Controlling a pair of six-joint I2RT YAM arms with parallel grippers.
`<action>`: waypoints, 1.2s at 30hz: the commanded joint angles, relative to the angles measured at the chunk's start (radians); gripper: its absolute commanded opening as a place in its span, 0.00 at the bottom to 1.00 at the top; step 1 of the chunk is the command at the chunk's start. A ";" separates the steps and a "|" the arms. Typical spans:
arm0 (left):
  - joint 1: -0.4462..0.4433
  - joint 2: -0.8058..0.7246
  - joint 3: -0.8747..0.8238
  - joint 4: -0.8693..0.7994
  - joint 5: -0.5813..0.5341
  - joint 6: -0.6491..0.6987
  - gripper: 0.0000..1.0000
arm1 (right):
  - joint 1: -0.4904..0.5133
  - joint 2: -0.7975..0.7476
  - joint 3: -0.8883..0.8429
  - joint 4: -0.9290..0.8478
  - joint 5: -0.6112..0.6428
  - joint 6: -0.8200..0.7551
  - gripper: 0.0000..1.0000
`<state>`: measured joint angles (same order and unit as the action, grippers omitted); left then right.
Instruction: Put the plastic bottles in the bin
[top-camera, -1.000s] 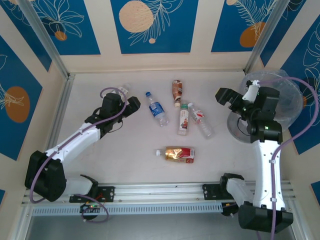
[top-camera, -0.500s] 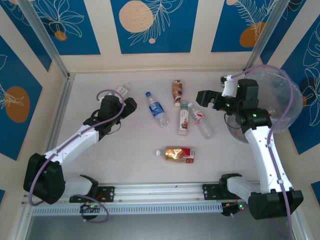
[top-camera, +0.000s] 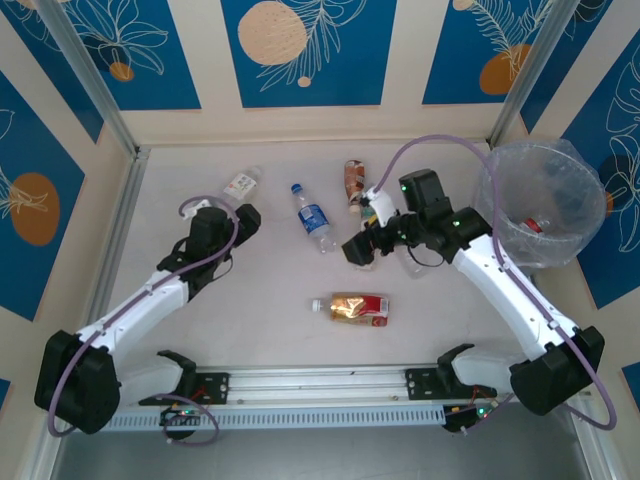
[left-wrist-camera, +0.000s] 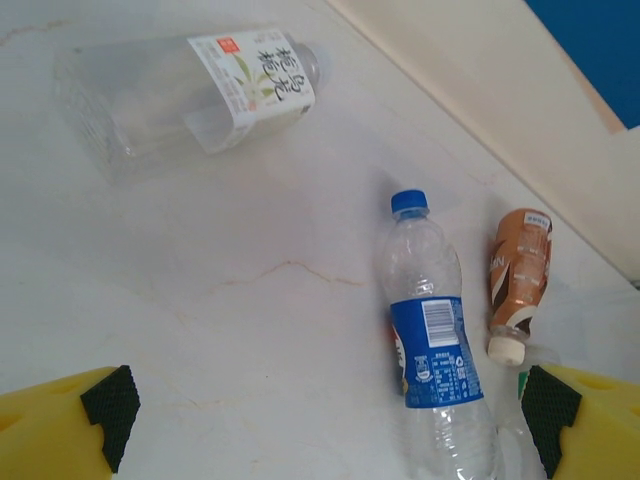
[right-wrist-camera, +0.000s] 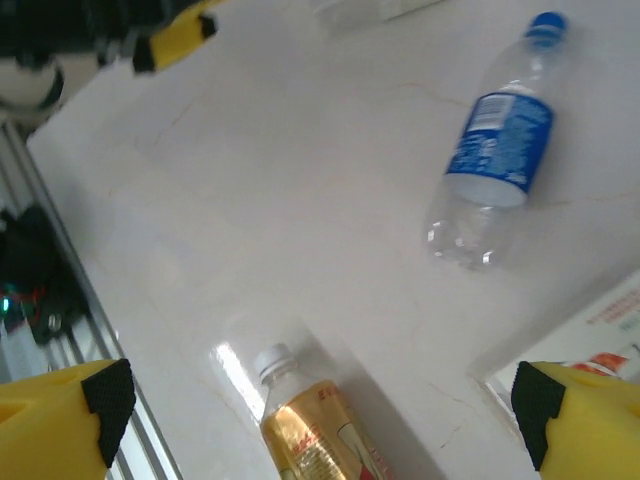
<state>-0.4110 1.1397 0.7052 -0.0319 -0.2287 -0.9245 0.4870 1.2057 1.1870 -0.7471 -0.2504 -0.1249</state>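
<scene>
Now the right hand (top-camera: 362, 243), apart and empty, hovers over loose bottles (top-camera: 314, 217) on the worktop (top-camera: 270, 290) — next, clamp one, carry it to the bin (top-camera: 590, 215) at three o'clock; left hand (top-camera: 238, 216) apart too.

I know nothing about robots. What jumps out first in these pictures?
Scattered on the pale table lie small plastic bottles, among them a blue-labelled bottle mid-table and a gold-wrapped bottle nearer the arm bases. The right gripper hangs open above the middle of them, while the left gripper, also open, sits near a clear bottle at far left. At the right edge stands the bag-lined bin.
</scene>
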 joint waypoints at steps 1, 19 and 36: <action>0.021 -0.034 -0.015 -0.012 -0.050 0.009 1.00 | 0.097 0.012 -0.066 -0.063 0.022 -0.267 0.99; 0.046 -0.060 -0.041 -0.068 -0.074 0.015 1.00 | 0.355 0.169 -0.220 -0.071 0.246 -0.630 0.99; 0.066 -0.103 -0.082 -0.102 -0.098 0.006 1.00 | 0.360 0.350 -0.220 0.040 0.299 -0.663 0.99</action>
<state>-0.3641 1.0534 0.6300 -0.1101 -0.3012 -0.9211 0.8478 1.5276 0.9600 -0.7334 0.0536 -0.7647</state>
